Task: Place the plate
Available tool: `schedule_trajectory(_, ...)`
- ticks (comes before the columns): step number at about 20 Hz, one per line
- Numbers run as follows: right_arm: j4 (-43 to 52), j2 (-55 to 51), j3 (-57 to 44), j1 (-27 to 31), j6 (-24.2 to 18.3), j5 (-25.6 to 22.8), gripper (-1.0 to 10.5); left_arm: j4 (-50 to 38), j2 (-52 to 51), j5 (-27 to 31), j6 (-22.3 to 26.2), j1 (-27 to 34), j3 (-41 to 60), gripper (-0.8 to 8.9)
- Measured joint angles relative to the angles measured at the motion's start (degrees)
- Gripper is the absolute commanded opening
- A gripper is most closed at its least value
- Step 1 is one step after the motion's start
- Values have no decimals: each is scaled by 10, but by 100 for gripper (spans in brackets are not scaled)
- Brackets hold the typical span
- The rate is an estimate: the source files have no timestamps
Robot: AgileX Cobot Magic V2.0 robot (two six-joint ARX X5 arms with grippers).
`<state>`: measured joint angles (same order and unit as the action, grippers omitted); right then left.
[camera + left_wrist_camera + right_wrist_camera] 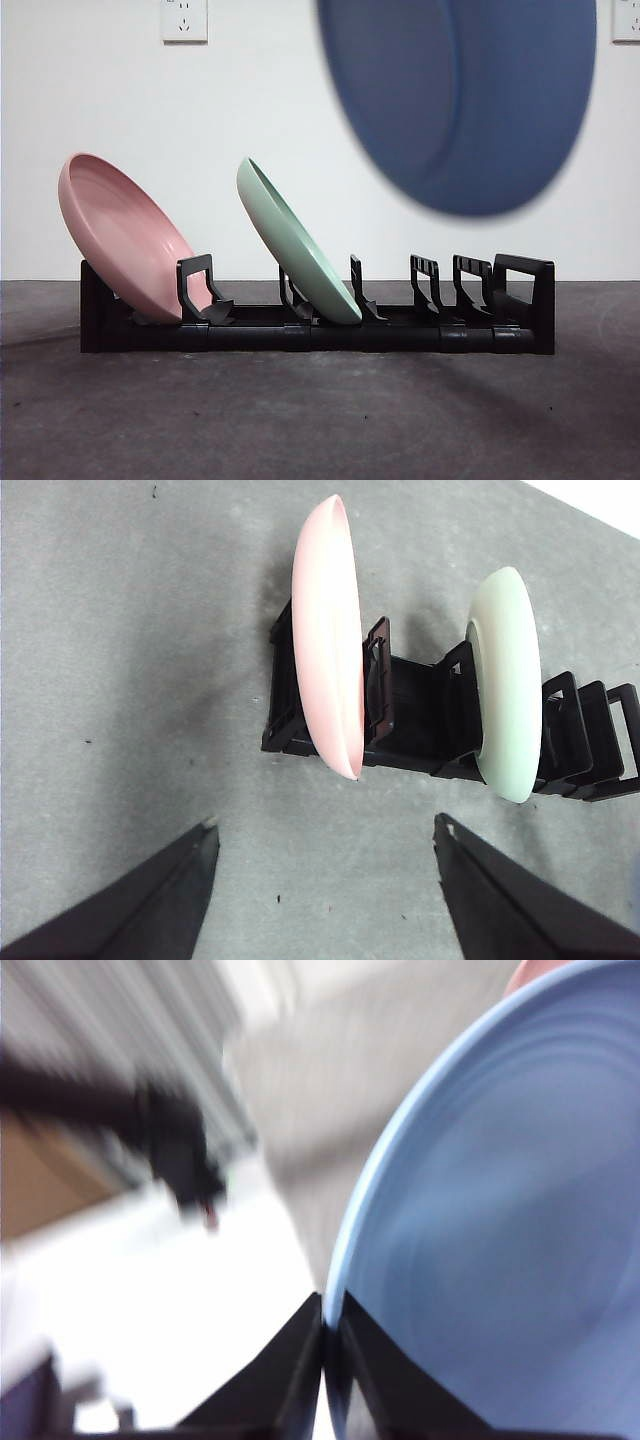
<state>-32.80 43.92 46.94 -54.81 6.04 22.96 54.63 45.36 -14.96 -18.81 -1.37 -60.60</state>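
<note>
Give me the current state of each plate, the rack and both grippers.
Blue plate: held in the air above the rack's right end, blurred.
Pink plate: leaning in the rack's left end slot.
Green plate: leaning in a slot near the middle.
Rack: on the table, right slots empty.
Right gripper: shut on the blue plate's rim.
Left gripper: open, holding nothing, above the table near the rack.

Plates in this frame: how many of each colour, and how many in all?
Pink plate: 1, in the rack
Green plate: 1, in the rack
Blue plate: 1, held in the air by the right end effector
Total: 3 plates
</note>
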Motion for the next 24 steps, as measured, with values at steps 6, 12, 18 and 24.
schedule_trajectory(6, 9, 162, -8, -203, -66, -237, 11, 0, 0, 0, 0, 0, 0, 344)
schedule_trajectory(12, 32, 281, -8, -200, -115, -320, 10, 4, 0, 0, 0, 0, 0, 344)
schedule_trajectory(18, 73, 355, -8, -183, -156, -320, 11, 4, 0, 0, 0, 0, 0, 344)
schedule_trajectory(24, 104, 395, -8, -164, -167, -315, 12, 4, 0, 0, 7, 0, 0, 344)
